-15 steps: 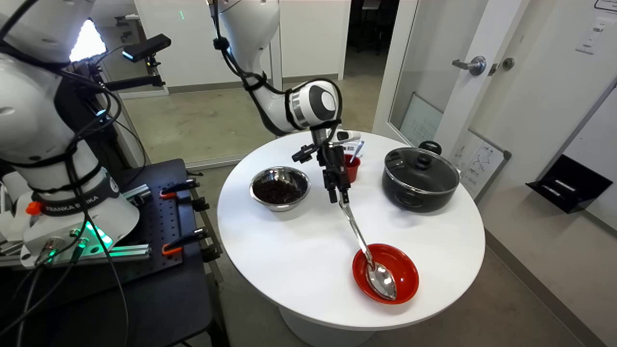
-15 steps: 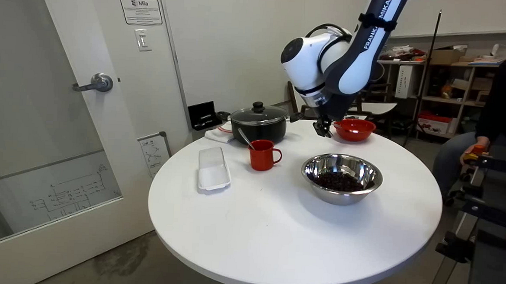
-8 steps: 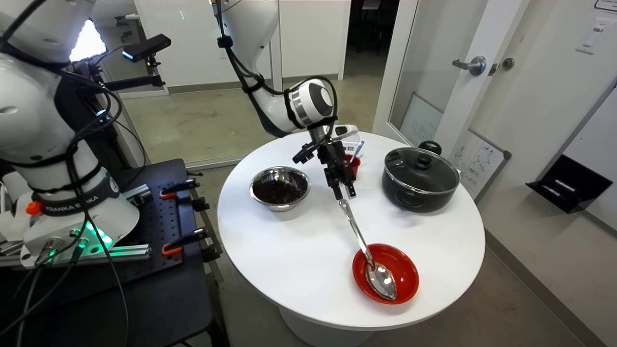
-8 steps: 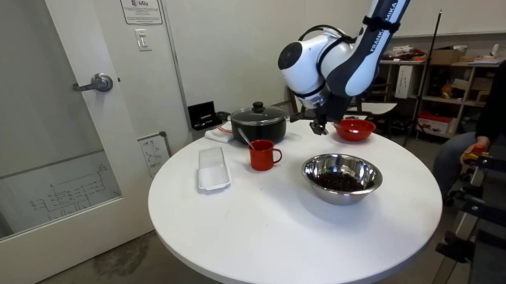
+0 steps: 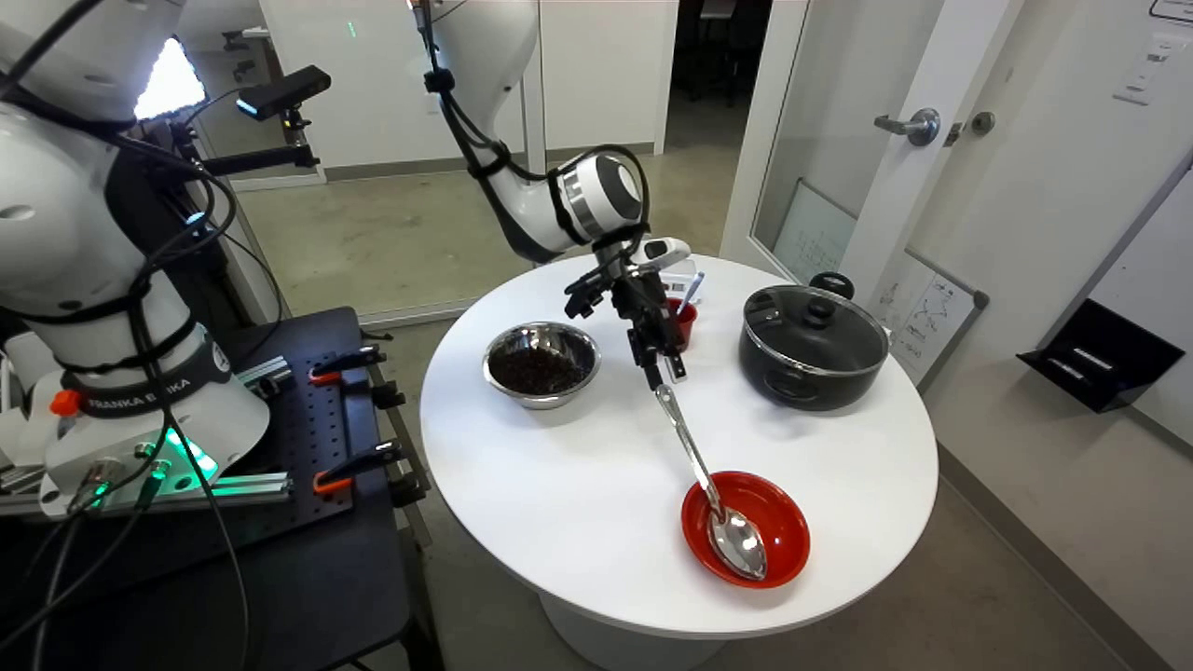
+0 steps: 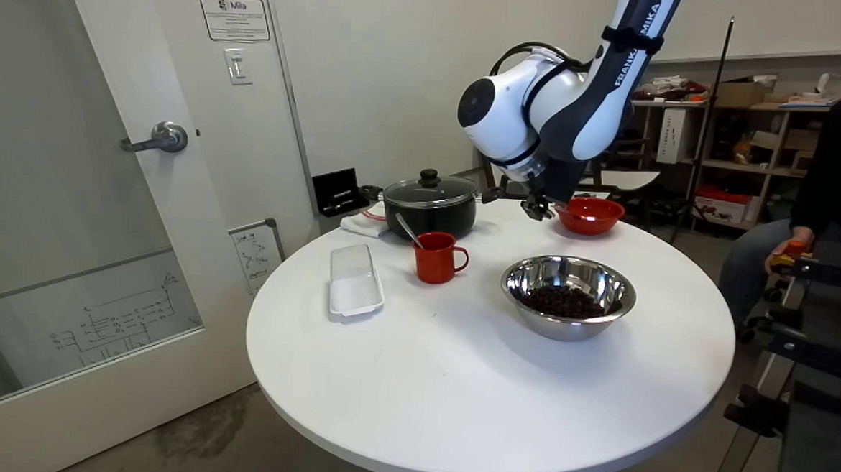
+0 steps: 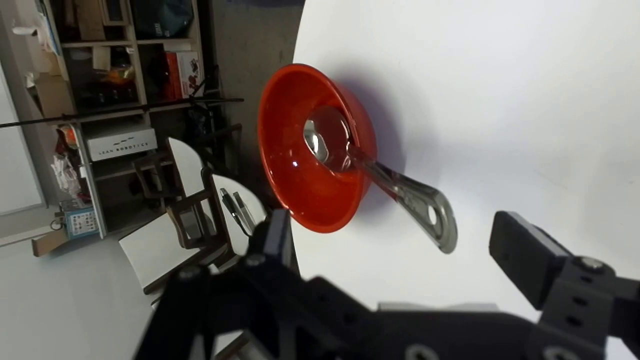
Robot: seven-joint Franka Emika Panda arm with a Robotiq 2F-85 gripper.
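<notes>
Spoon point(image 7: 384, 179), metal, is seen w/ its head in the red bowl point(image 7: 320, 202) and its handle rested over the rim. Gripper point(image 7: 392, 225) is spread wide, nothing held; handle end is framed btwn the jaws in wrist view, contact not seen. Spoon is judged stiff, fairly light, prob. slippery; best grasped across the flat handle nr. the holed end, firmly, as twist is to be expected.

Tilted metal spoon point(image 7: 385, 179), head in red bowl point(image 7: 285, 150), handle apparently on rim
</notes>
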